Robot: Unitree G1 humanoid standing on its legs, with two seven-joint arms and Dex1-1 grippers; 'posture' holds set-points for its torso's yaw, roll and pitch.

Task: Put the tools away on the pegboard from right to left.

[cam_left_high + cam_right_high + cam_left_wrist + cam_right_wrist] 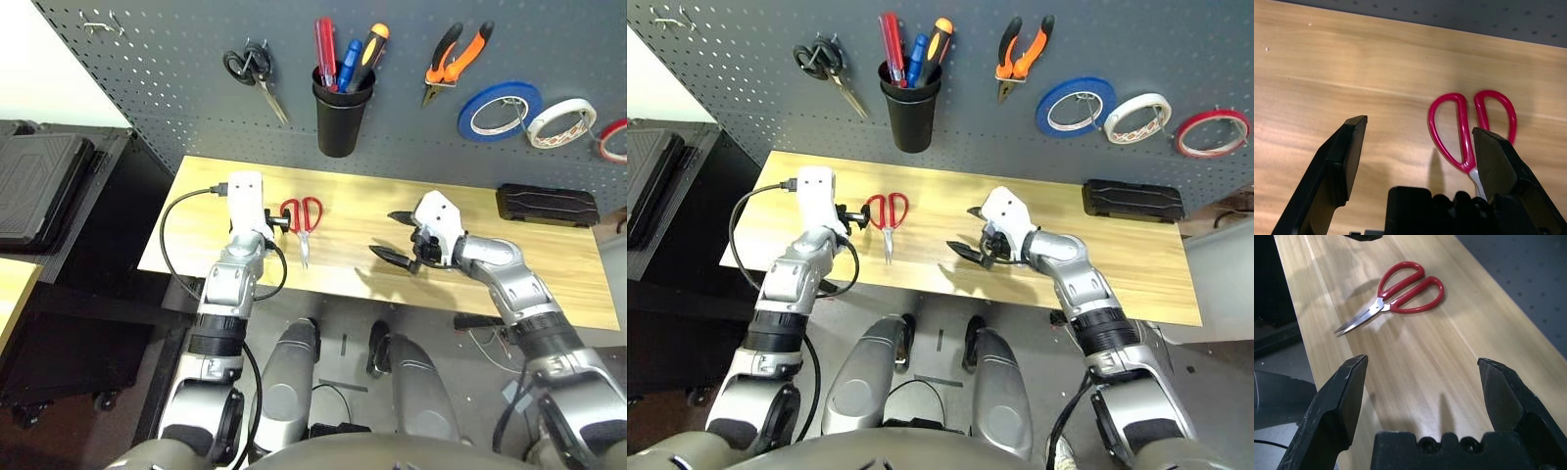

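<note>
- The red-handled scissors are lying on the tabletop, blades pointing toward the robot.
- The left claw, gaping wide and empty, is sitting just beside their handles, nearer.
- The right claw is also gaping empty, farther off.

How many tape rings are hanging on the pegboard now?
3, in a row at the right end of the pegboard: the blue tape ring, then the white tape ring, then the thin red tape ring farthest right. None seems hidden.
</note>
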